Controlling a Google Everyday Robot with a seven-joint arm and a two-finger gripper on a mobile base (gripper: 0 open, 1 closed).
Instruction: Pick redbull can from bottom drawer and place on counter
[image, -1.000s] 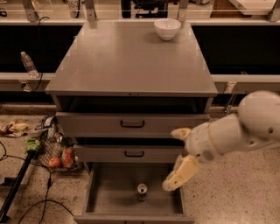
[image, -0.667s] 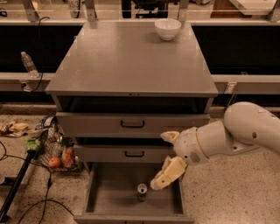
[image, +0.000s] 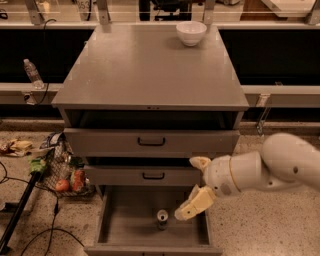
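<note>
The redbull can (image: 162, 218) stands upright on the floor of the open bottom drawer (image: 125, 225), near its middle front. My gripper (image: 193, 188) is open, with one yellowish finger (image: 194, 203) low just right of the can and the other finger (image: 200, 162) higher by the middle drawer's front. It holds nothing. The white arm (image: 272, 167) reaches in from the right. The counter (image: 145, 70) is the grey cabinet top above.
A white bowl (image: 191, 32) sits at the counter's far right edge. A clear water bottle (image: 33, 73) stands on a ledge at left. A wire basket with produce (image: 62, 175) and cables (image: 30, 235) lie on the floor left of the cabinet.
My gripper and arm have moved left and slightly down, from the cabinet's right side toward the can in the bottom drawer. The can has not moved.
</note>
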